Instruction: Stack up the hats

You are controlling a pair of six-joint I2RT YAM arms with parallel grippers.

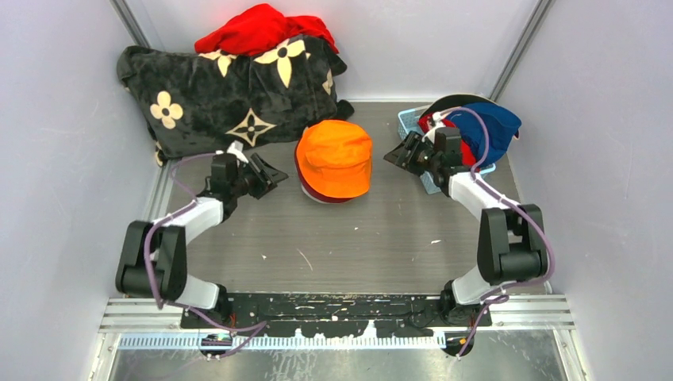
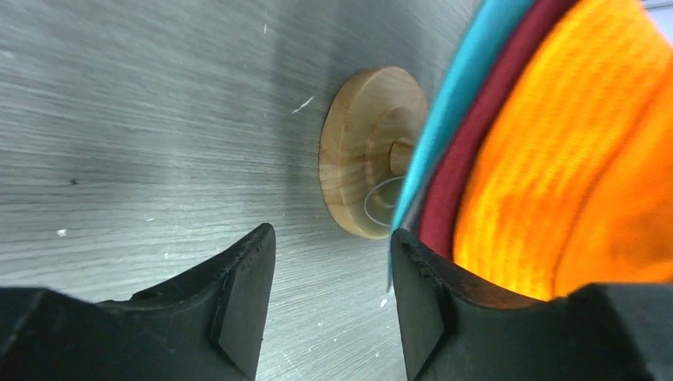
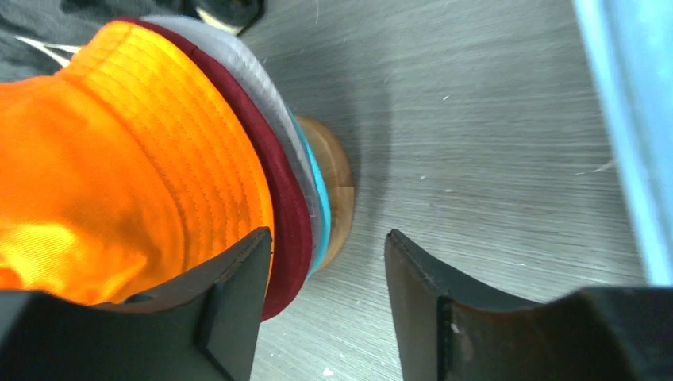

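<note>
While the stack stands centre, orange hat on top | left gripper, right gripper: both spread, empty, flanking it | blue hat, red hat: in basket, far right, just behind right gripper | right gripper nearer, likely must turn away from stack

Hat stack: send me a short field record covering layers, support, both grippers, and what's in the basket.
stack top to bottom: orange hat, maroon hat, grey hat, teal hat
support: round wooden stand
left gripper: open, empty, left of stack
right gripper: open, empty, right of stack
basket: royal blue hat, red hat, unstacked
</note>
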